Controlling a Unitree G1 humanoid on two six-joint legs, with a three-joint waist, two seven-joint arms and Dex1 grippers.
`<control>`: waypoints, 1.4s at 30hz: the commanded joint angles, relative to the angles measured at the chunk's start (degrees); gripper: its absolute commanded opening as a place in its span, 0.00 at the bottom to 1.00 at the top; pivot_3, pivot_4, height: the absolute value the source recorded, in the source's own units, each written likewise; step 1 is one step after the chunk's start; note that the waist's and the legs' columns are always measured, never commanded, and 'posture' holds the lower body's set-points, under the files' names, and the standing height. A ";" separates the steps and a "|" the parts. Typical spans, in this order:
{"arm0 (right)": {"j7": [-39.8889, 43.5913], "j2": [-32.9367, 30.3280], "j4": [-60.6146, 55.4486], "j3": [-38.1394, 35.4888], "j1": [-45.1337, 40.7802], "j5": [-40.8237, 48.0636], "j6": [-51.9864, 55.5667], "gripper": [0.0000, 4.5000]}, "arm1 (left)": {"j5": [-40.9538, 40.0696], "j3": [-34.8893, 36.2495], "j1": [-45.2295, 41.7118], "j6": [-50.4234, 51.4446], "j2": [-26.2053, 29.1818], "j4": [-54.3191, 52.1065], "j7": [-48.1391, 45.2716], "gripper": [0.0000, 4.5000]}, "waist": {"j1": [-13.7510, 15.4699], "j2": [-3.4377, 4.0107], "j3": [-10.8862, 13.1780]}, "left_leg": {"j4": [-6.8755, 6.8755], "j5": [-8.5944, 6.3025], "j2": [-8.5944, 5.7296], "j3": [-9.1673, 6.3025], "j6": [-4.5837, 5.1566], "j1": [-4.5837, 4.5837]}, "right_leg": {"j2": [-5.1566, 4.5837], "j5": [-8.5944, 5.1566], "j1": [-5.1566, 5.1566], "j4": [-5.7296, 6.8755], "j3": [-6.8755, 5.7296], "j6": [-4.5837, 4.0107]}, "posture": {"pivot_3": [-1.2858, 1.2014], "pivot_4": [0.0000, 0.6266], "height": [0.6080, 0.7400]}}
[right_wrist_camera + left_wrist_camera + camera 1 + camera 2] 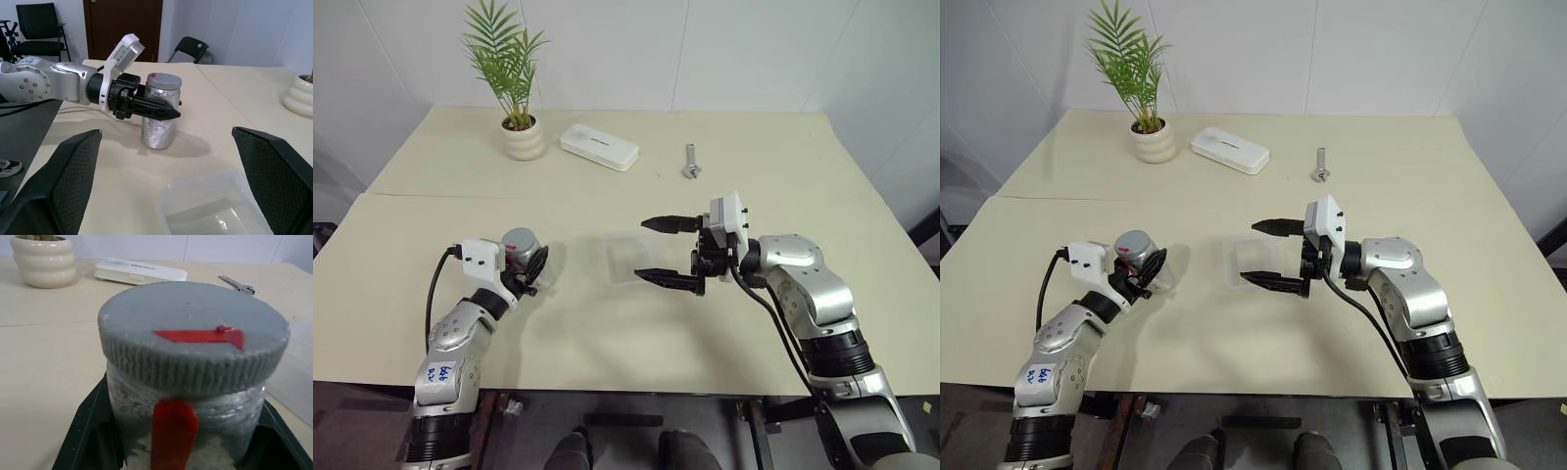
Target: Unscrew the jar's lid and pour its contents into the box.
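Note:
The jar [159, 127] stands upright on the table at the left, a greyish cylinder with a red strip down its side. Its ribbed grey lid [193, 328] is on and carries a red mark. My left gripper [530, 266] is shut on the jar's body, one black finger on each side below the lid. The contents are hidden behind the cloudy wall. The clear, shallow box [619, 259] lies at the table's middle. My right gripper [643, 250] hovers over the box, open, pointing left toward the jar with nothing between its fingers [68, 176].
A white plant pot [524, 139] stands at the back left. A white oblong case [598, 147] lies beside it. A small metal tool [690, 162] lies further right. A seam crosses the table [822, 215] behind the jar.

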 commanded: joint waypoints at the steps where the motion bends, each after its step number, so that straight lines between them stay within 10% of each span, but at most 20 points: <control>1: -0.30 0.39 -2.03 -0.59 -0.37 1.25 0.31 1.00 | -2.63 1.83 -0.80 -0.29 2.97 -2.95 -4.02 0.45 | -0.02 0.00 0.00 | 0.00 0.00 0.00 0.00 0.00 0.00 | 0.00 0.00 0.00 0.01 0.00 0.00 | 0.52 0.24 1.00; 12: -5.28 -0.49 -8.70 -3.03 -4.44 7.64 12.16 1.00 | -14.91 -4.61 -8.97 10.42 21.55 -10.30 -30.70 0.45 | -0.06 0.02 0.02 | -0.07 -0.01 0.01 0.02 0.00 -0.08 | -0.01 -0.03 -0.07 -0.06 0.01 -0.04 | 0.52 0.24 1.00; 42: -21.25 8.39 -14.46 5.09 -9.82 5.62 24.85 1.00 | -9.13 -12.93 -17.48 9.88 13.25 -5.34 -31.55 0.45 | -0.15 0.05 0.03 | 0.20 0.08 0.02 -0.04 0.03 -0.69 | 0.04 -0.03 -0.79 0.56 0.04 -0.05 | 0.52 0.24 1.00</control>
